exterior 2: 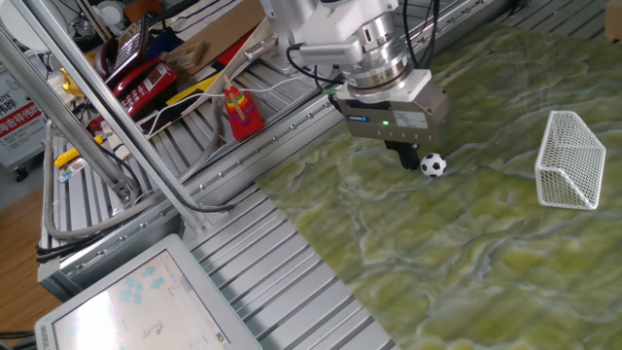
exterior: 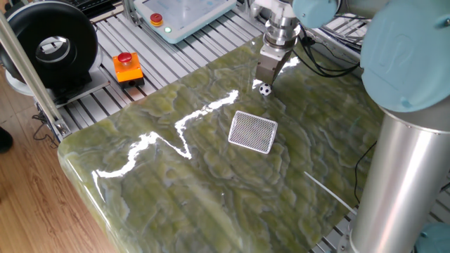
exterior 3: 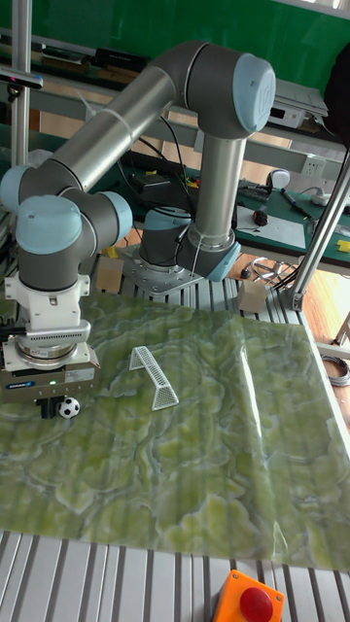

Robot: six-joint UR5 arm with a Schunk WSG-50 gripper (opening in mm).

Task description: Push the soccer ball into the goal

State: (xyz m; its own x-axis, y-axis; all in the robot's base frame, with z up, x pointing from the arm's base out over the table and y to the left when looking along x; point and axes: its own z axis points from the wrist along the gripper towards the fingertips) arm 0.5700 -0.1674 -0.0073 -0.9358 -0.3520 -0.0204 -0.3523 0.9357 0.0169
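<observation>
one claw (exterior 2: 409, 159) is hanging low over the green surface (exterior 2: 466, 253), its fingers looking pressed together with nothing between them. the soccer ball (exterior 2: 433, 164) is sitting just beside the claw's tip, on the side facing the goal (exterior 2: 570, 160), which is standing well apart from both.

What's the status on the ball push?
Gripper low at the table, right beside the soccer ball, on the side away from the goal; jaw state unclear. Ball not in the goal yet. Green tabletop between them shows nothing in the way.
</observation>
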